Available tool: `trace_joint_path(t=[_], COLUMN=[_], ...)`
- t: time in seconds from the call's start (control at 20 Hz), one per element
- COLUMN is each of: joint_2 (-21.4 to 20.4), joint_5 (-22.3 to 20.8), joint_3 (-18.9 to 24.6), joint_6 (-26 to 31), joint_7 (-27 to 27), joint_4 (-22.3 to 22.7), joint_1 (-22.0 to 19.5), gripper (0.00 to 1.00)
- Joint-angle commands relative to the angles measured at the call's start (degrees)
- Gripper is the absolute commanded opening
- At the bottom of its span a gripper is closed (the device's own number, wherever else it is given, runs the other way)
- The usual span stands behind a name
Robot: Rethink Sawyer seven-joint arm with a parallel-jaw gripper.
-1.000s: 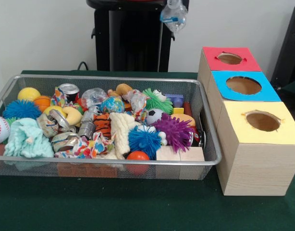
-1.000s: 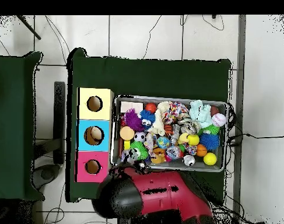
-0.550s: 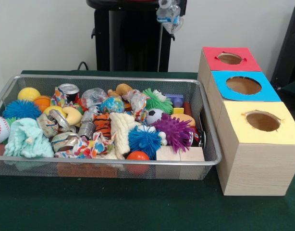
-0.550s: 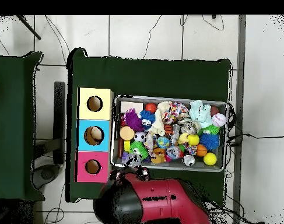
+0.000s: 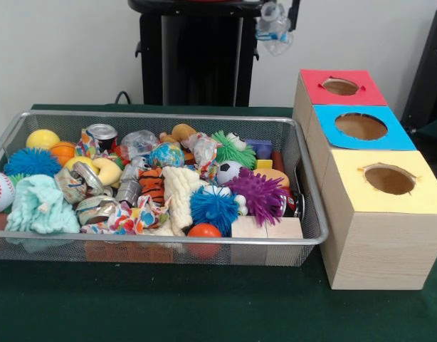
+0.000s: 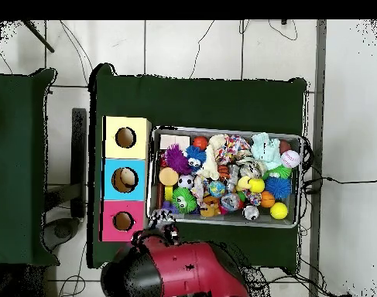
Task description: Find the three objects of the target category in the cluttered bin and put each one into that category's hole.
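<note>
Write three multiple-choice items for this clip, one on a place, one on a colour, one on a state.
1. Where is the end effector?
A. Deep in the bin
B. Raised high near the red box
C. Resting on the yellow box

2. What colour is the top of the middle box?
A. Blue
B. Green
C. Orange

3. What does the end effector carry?
A. Nothing
B. A baseball
C. A crumpled clear plastic piece

Answers: 1 B, it hangs at the front view's top edge, clear of the mesh bin. 2 A, blue sits between red and yellow. 3 C, the clear plastic piece hangs there.
</note>
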Motion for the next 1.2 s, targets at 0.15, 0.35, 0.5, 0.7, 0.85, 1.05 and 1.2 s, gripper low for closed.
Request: trace_joint_path(t=[0.15,0.35,0.5,0.7,0.85,1.05,1.2], joint_2=[4.75,6.64,8.64,10.84,14.75,18.29,19.81], joint_5=[4.46,5.25,4.85,6.96,6.59,6.57,6.62], joint_3=[-7.07,-8.40,-9.07,-6.39,-5.66,-6.06,-6.67], joint_6=[-5.33,-7.85,-8.83,-11.64,-14.87,-18.05,-20.20], joint_7=[21.17,21.72,21.98,19.74,18.65,19.19,19.81], joint_4=[0.28,0.48,-0.60,0.93,0.13,-0.63,-1.02], joint_1=[6.95,9.03,11.09,9.86,9.23,10.32,11.68], gripper=[0.00,0.00,0.00,0.00,0.00,0.00,0.00])
